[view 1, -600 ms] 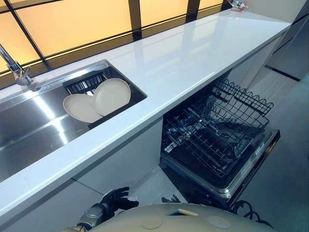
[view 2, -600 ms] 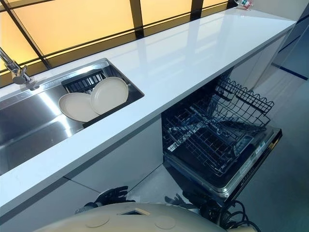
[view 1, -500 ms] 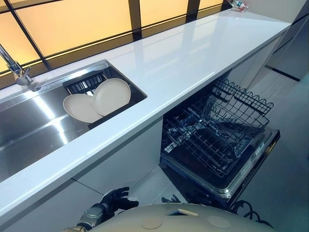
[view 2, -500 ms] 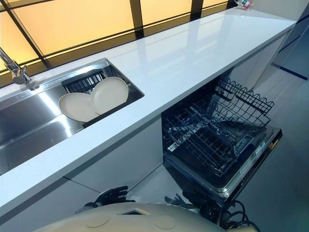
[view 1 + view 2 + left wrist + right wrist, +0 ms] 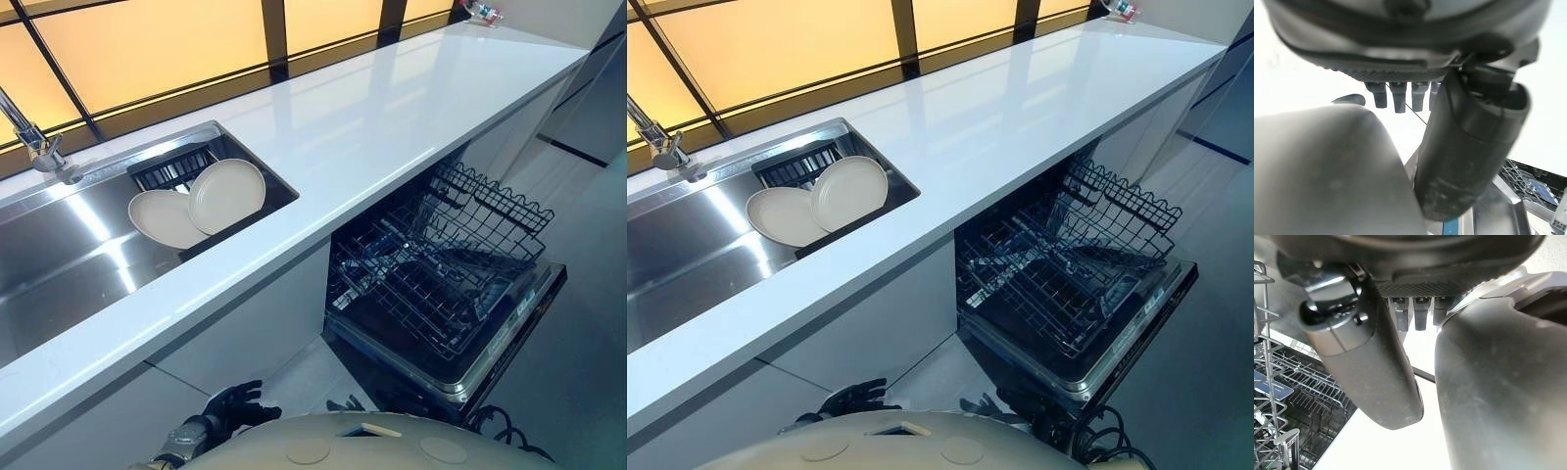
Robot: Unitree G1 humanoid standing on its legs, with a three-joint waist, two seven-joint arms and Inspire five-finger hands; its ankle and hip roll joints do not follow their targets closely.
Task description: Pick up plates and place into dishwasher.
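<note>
- Leaning together at the right end of the sink (image 5: 59, 255), the upper plate (image 5: 226, 195) partly overlaps the lower plate (image 5: 162, 217), so the lower one's right edge is hidden.
- Both plates rest on a dark drainer (image 5: 168, 168). Most of it is covered by them, and I cannot tell how they are propped.
- The tap (image 5: 39, 149) stands at the sink's far left, its spout cut off by the picture's edge.
- The white counter (image 5: 392, 108) runs off to the right. A small object (image 5: 482, 12) at its far end is too small to identify.
- The dishwasher (image 5: 495, 338) stands open under the counter, well apart from the plates.
- Its wire rack (image 5: 436, 259) is pulled out over the lowered door. The back of the rack is lost in shadow under the counter's edge.
- The left hand (image 5: 235, 403) hangs low in front of the cabinet, below the counter. Its fingers are loose and spread, closed on nothing.
- The right hand (image 5: 1369, 367) hangs just beside the rack. In its wrist view the thumb stands clear of a straight row of fingers, which grasp nothing.
</note>
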